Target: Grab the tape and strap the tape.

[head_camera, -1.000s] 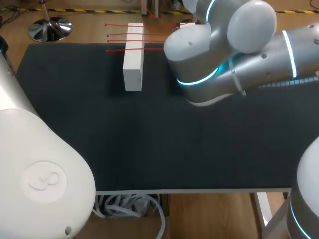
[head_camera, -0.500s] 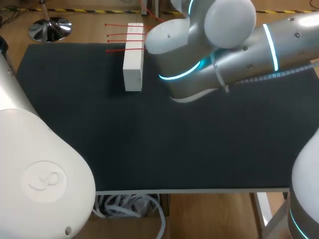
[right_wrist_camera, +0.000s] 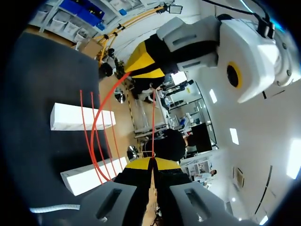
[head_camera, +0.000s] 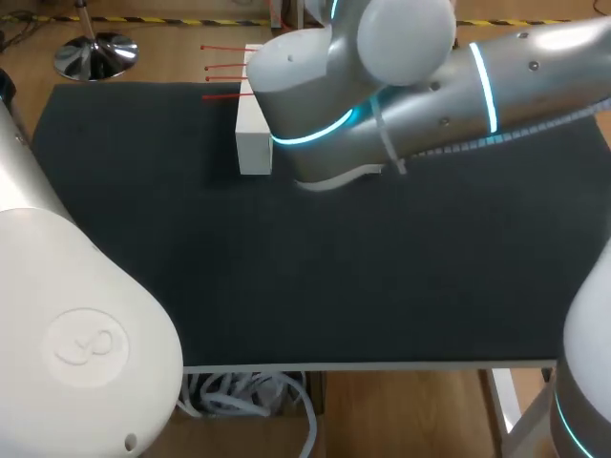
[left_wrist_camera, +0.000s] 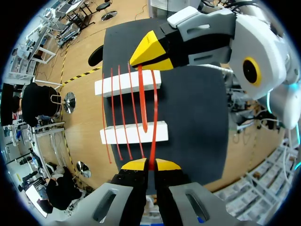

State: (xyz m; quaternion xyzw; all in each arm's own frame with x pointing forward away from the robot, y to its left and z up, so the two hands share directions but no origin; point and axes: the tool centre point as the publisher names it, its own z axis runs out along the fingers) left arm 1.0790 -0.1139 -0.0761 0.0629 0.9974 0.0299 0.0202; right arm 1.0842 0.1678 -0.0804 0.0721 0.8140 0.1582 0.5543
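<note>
Although the head view gives you only the right arm (head_camera: 382,105), part of the left, one of the white blocks (head_camera: 253,143) and the ends of the spare red strips (head_camera: 221,69), the wrist views show both grippers. Left gripper (left_wrist_camera: 151,164): pinched narrow on the red tape (left_wrist_camera: 154,122), which leads ahead over both blocks. Right gripper (right_wrist_camera: 153,162): likewise clamped tight on it. From above, the arm covers the second block. The tape's path between the tips is hard to trace.

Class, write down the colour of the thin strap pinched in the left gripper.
Red. The thin plastic strap shows best in the left wrist view.
</note>
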